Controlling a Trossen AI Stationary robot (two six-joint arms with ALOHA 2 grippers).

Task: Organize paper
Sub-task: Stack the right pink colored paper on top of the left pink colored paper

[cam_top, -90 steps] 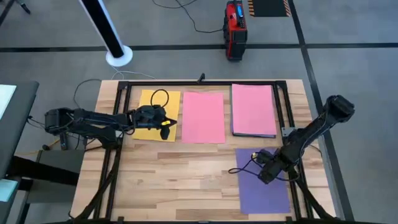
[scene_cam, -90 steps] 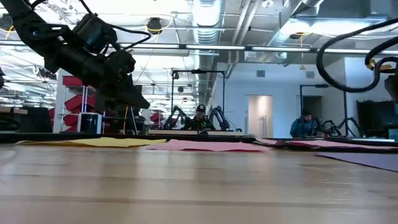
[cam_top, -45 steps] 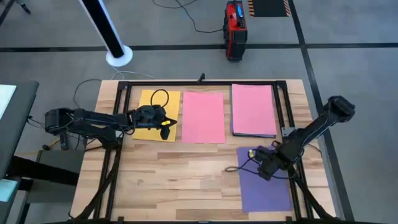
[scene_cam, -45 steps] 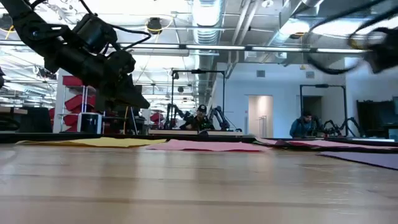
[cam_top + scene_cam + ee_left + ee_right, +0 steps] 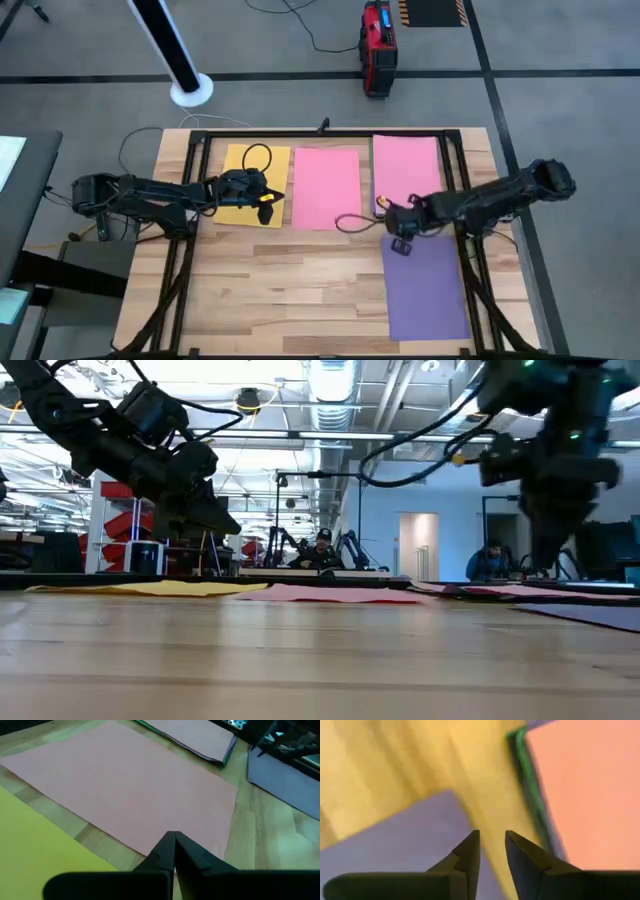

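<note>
Now the right claw (image 5: 398, 232), fingers slightly spread and empty, hovers at the far corner of the purple sheet (image 5: 425, 288), whose long axis runs toward the near edge; the left claw (image 5: 268, 203), pressed together, waits over the yellow sheet (image 5: 236, 160).

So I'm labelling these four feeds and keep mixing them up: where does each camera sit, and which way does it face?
High: overhead, straight down on the table; both arms show.
Low: table-top height, level into the room; left hand and right hand drop in from above.
Left wrist: looks past its shut fingers at the single pink sheet.
Right wrist: looks past slightly parted fingers at the purple sheet and the pink-topped stack.
Both wrist views share that stack.
</note>
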